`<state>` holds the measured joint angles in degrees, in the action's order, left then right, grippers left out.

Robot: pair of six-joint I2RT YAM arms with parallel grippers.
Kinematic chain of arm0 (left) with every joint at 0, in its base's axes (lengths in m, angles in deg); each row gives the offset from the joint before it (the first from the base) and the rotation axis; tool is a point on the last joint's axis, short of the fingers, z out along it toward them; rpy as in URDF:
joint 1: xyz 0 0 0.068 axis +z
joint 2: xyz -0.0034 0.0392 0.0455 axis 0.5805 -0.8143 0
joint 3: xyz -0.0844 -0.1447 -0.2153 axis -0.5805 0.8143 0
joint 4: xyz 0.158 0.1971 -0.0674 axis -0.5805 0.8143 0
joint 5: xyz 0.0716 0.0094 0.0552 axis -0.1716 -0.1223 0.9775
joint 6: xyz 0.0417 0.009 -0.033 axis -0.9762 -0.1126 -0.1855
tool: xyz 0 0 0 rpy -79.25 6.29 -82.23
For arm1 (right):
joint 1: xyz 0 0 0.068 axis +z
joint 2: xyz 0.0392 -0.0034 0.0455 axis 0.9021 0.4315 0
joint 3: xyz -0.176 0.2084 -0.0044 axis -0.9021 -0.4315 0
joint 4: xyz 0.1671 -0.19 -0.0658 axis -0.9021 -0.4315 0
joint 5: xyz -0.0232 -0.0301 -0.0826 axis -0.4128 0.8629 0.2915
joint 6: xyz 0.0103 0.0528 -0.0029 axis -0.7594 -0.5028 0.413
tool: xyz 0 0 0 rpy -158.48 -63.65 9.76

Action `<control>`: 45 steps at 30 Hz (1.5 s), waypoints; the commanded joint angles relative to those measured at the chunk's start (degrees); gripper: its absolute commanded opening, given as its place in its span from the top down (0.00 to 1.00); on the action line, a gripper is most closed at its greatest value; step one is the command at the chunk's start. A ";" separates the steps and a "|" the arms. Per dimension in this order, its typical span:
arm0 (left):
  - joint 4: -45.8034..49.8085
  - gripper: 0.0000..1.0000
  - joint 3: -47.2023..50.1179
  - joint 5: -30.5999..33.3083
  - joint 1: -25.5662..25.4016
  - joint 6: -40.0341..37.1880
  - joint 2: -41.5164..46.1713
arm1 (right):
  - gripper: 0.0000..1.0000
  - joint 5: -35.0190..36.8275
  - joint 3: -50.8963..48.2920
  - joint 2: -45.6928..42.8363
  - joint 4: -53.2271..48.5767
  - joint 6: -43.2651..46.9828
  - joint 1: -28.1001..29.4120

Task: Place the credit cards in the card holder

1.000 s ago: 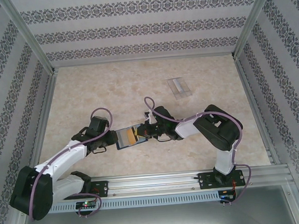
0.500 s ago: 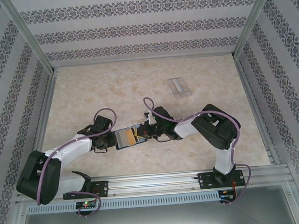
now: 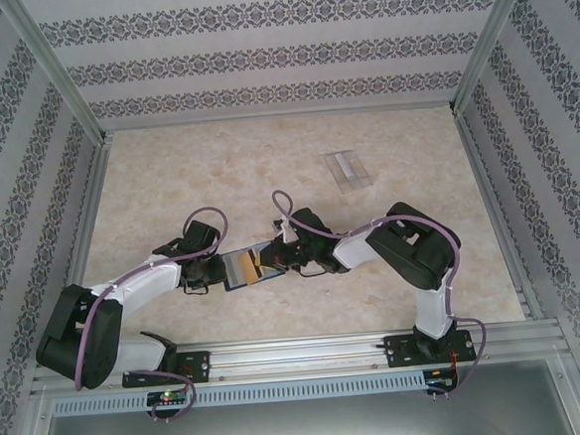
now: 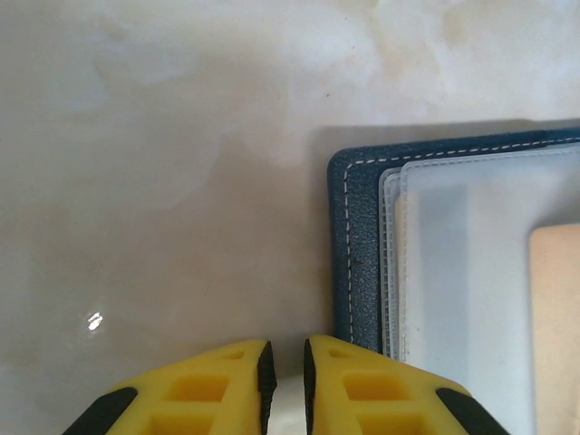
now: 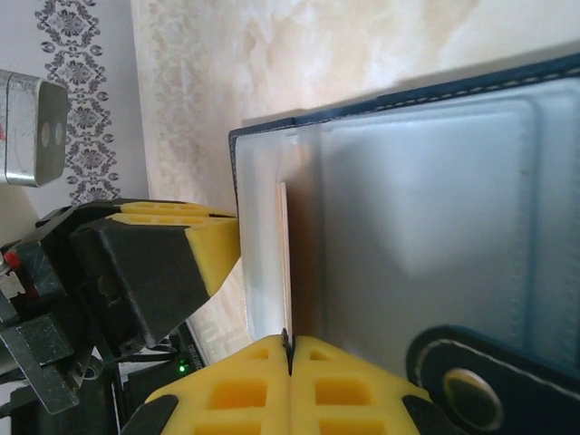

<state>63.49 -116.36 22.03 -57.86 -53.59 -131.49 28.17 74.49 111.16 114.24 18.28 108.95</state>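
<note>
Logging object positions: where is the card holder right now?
In the top view, the card holder lies open on the table, left of centre, between both arms' jaws.

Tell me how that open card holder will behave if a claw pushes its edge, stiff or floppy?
Probably slides: the card holder lies flat and open on a smooth glossy table. Its clear sleeves look thin and soft, so they likely flex rather than stay stiff. The stitched navy cover seems firmer.

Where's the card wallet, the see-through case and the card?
card holder (image 3: 239, 271), top view, its open inside.
clear case (image 3: 347, 170), top view, its middle.
credit card (image 5: 283, 263), right wrist view, its thin edge.
</note>
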 commanded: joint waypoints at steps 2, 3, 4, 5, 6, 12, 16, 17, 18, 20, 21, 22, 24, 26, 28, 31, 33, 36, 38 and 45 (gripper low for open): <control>-5.63 0.79 0.95 -4.13 -0.52 -1.05 -3.48 | 1.00 -1.06 1.62 1.57 2.05 -0.44 0.53; -5.63 0.80 0.88 -4.07 -0.48 -1.06 -3.54 | 1.00 -0.87 1.72 1.79 2.20 -0.28 0.52; -5.49 0.80 0.86 -4.11 -0.51 -0.94 -3.54 | 1.00 -0.69 1.67 2.05 2.50 -0.31 0.55; -5.45 0.80 0.92 -4.06 -0.51 -0.89 -3.42 | 1.00 -0.59 1.71 2.27 3.00 -0.44 0.49; -5.47 0.80 1.00 -4.10 -0.50 -0.90 -3.18 | 1.00 -0.34 1.64 2.50 3.84 -0.74 0.56; -5.55 0.81 1.15 -4.20 -0.54 -0.81 -3.24 | 1.00 2.53 1.39 2.59 5.98 1.09 0.53; -5.80 0.81 1.32 -4.18 -0.50 -0.88 -3.40 | 1.00 3.41 1.49 2.90 6.37 2.24 0.66; -5.72 0.81 1.20 -4.20 -0.48 -0.89 -3.49 | 1.00 3.64 1.57 3.05 6.35 2.60 0.70; -5.61 0.81 1.22 -4.35 -0.52 -0.74 -3.49 | 1.00 3.72 1.63 3.21 6.38 2.64 0.69; -5.80 0.81 1.33 -4.65 -0.55 -0.78 -3.20 | 1.00 3.90 1.54 3.84 8.06 1.98 0.76; -5.91 0.81 1.46 -4.58 -0.49 -0.69 -3.16 | 1.00 3.95 1.34 4.11 8.74 1.43 0.90; -6.06 0.82 1.53 -4.62 -0.42 -0.70 -3.15 | 1.00 4.23 1.01 4.30 9.87 1.07 1.22; -6.02 0.82 1.51 -4.61 -0.51 -0.72 -3.32 | 1.00 5.56 0.52 4.48 11.00 0.48 1.95; -5.91 0.82 1.51 -4.85 -0.55 -0.53 -3.02 | 1.00 7.53 -0.23 4.42 11.73 -1.14 2.85; -6.30 0.82 1.74 -4.92 -0.49 -0.46 -2.73 | 1.00 8.49 -0.68 4.31 12.70 -2.11 3.87; -6.29 0.83 1.57 -4.92 -0.53 -0.28 -3.25 | 1.00 8.32 0.21 5.12 12.10 -2.31 5.37; -6.54 0.83 1.42 -5.60 -0.48 0.19 -3.64 | 1.00 8.15 0.81 6.16 12.25 -3.04 6.08; -7.73 0.84 1.78 -6.00 -0.49 0.56 -3.93 | 1.00 7.78 1.38 7.28 12.75 -3.75 6.76; -7.40 0.84 1.49 -5.98 -0.50 0.70 -4.08 | 1.00 8.45 1.46 7.38 12.01 -3.44 6.88; -7.30 0.85 1.73 -5.93 -0.52 0.83 -3.06 | 0.94 11.63 -0.47 4.66 8.84 -1.62 6.90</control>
<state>63.14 -116.43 21.75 -57.86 -53.37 -131.69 37.20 75.17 117.04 125.98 15.17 114.87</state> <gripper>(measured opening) 0.155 0.057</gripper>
